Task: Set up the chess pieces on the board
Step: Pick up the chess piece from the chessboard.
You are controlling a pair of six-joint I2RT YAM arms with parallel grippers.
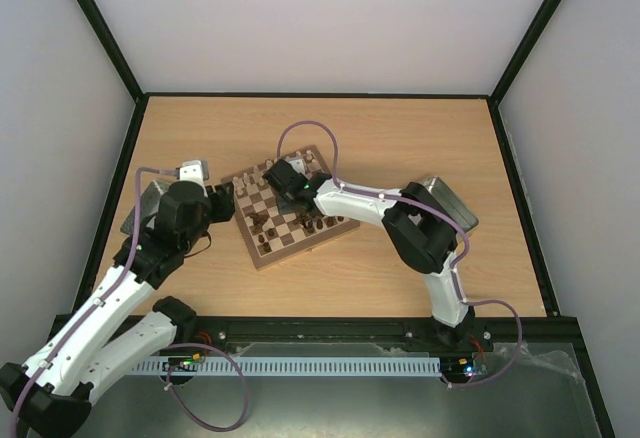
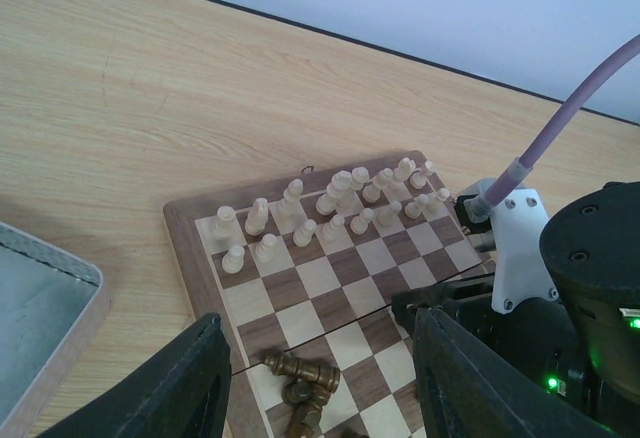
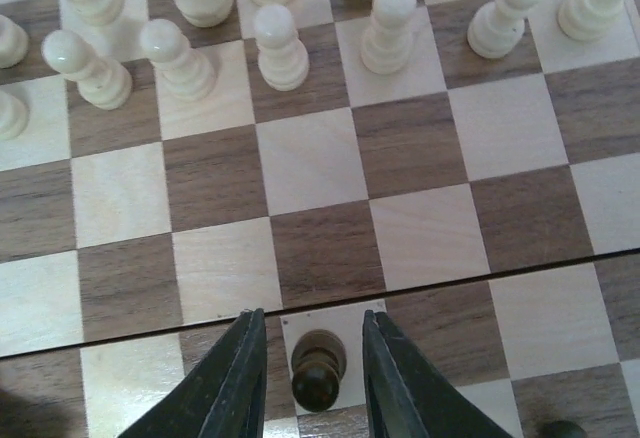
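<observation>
Dark pawn upright on board, btwn right jaws, not touching

The board lies a little turned on the middle of the table. The right tray lies to the right of it, well apart. The left tray lies to the left of it, partly under the left arm. On the two far rows of the board the standing pieces are side by side. In the near half the lying pieces touch one another. The left gripper hangs at the left side of the board, above them. The right gripper is low over the board, with one finger at each side of a standing pawn, just beside it and apart from it
</observation>
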